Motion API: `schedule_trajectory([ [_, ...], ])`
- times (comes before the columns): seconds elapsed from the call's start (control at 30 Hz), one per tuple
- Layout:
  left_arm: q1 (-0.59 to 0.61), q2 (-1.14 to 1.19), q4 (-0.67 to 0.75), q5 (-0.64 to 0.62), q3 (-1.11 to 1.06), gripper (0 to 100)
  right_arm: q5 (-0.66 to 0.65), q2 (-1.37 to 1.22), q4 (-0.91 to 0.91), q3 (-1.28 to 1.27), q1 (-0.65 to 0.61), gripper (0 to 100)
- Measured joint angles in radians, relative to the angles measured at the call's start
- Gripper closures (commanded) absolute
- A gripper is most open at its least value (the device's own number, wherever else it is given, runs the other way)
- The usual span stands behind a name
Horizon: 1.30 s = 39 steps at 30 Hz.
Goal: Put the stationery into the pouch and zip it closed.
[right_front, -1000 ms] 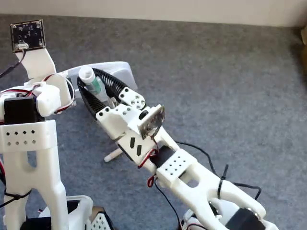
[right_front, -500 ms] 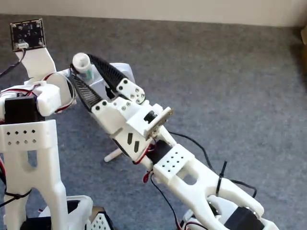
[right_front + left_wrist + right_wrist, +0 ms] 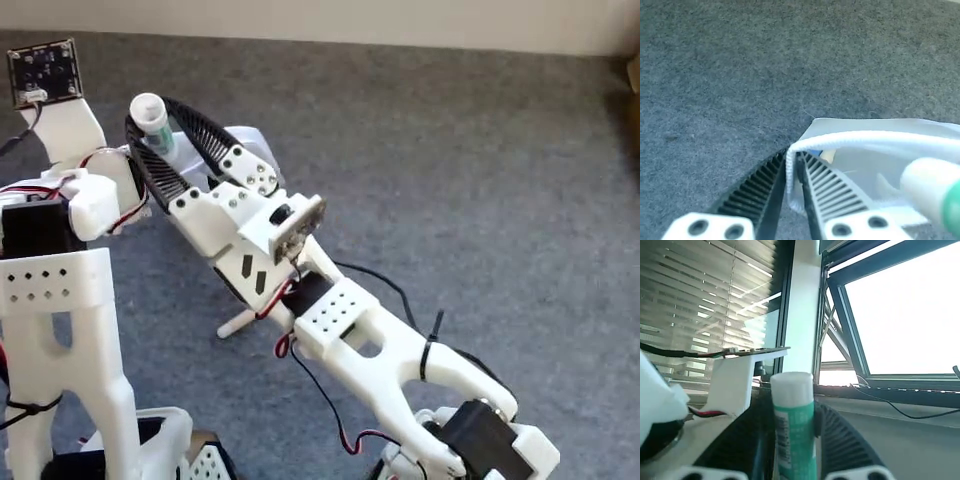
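The right end effector pinches a green-and-white glue stick upright, close to the white pouch at the far left of the grey desk. The left end effector is clamped on the pouch's rim.

Translucent white plastic pouch: mostly behind the right gripper and left arm in the high view, cropped by the left wrist view's edge; blue and pale bits inside, can't ID. White-capped green glue stick: lower body hidden between black fingers, blurred and cropped in left wrist view, base cropped in right wrist view. Thin white stick: one end under the right arm.
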<state>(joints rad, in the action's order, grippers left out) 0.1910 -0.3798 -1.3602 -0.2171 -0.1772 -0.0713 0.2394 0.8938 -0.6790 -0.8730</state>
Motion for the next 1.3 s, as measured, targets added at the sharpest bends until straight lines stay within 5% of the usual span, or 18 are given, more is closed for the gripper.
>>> schedule_trajectory([
  [0.23, -0.002, 0.000, 0.000, 0.002, -0.002, 99, -0.146, -0.021, -0.008, -0.002, 0.008, 99.3],
  [0.6, -0.002, 0.000, 0.000, 0.002, -0.002, 99, -0.167, -0.020, -0.008, -0.025, 0.008, 98.7],
  [0.87, -0.005, 0.000, 0.000, 0.002, -0.002, 99, -0.167, -0.020, -0.018, -0.025, 0.008, 86.0],
  [1.07, -0.003, 0.000, 0.000, 0.002, -0.002, 99, -0.155, 0.000, -0.146, -0.025, 0.008, 86.0],
  [1.3, -0.003, 0.000, 0.000, 0.002, -0.002, 99, 0.008, 0.195, -0.450, -0.025, 0.009, 86.1],
])
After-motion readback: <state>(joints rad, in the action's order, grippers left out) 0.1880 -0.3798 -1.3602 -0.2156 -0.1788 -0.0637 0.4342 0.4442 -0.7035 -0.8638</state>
